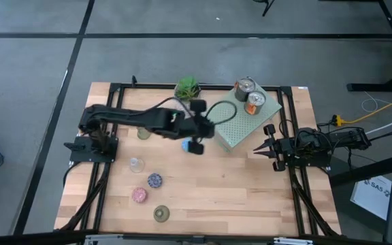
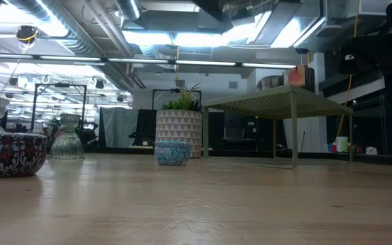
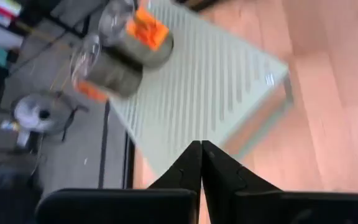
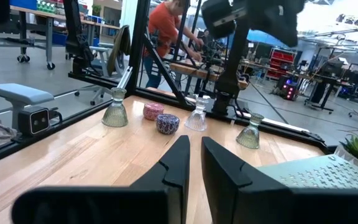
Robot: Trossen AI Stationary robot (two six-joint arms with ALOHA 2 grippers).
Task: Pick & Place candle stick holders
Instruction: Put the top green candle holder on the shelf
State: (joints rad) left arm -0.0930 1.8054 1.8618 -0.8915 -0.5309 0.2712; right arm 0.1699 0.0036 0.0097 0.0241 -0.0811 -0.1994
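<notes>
My left gripper (image 1: 211, 131) hangs shut and empty above the table's middle, at the near left edge of the pale green slab (image 1: 247, 122); its closed fingertips (image 3: 201, 149) point at the slab. The blue holder (image 1: 186, 145) stands on the wood just beside it (image 2: 172, 152). Two silver-orange drink cans stand on the slab (image 3: 135, 46). The clear glass (image 1: 137, 164), purple mosaic (image 1: 154, 180), pink (image 1: 139, 195) and olive-gold (image 1: 161, 214) holders stand at the near left. My right gripper (image 1: 257, 148) waits at the right, its fingers (image 4: 194, 146) a narrow gap apart, empty.
A green plant in a white pot (image 1: 187, 87) stands at the far edge, left of the slab. The slab stands on thin legs (image 2: 295, 129). Another glass holder (image 1: 143, 133) stands under the left arm. A person (image 4: 166, 31) is in the room beyond the table. Bare wood lies at the near right (image 1: 250, 197).
</notes>
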